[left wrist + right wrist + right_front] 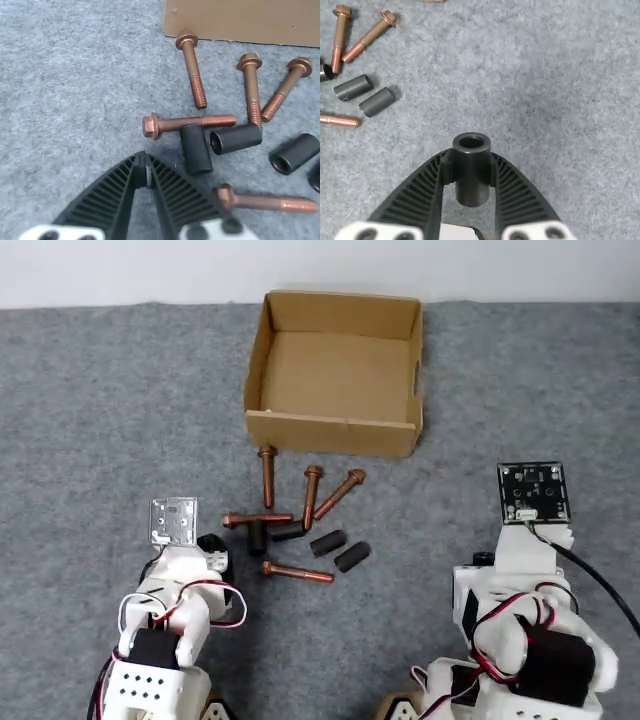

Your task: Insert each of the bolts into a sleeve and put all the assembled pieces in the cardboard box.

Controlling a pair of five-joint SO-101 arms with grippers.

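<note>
Barely started, by the look of it. The box (pixel 330 433) has nothing in it, and no bolt is in a sleeve yet. Five bolts (pixel 311 495) lie loose on the mat (pixel 100 420) just in front of the box, with four sleeves (pixel 327 542) mixed in among them.

The fifth sleeve (pixel 471 175) is clamped in the right gripper (pixel 469 160), open bore showing, off to the right and well apart from the pile. The left gripper (pixel 145 167) is pinched shut on nothing, sitting near the pile's left side.

So I'd say all five insertions and all five drops into the box are left to do.
</note>
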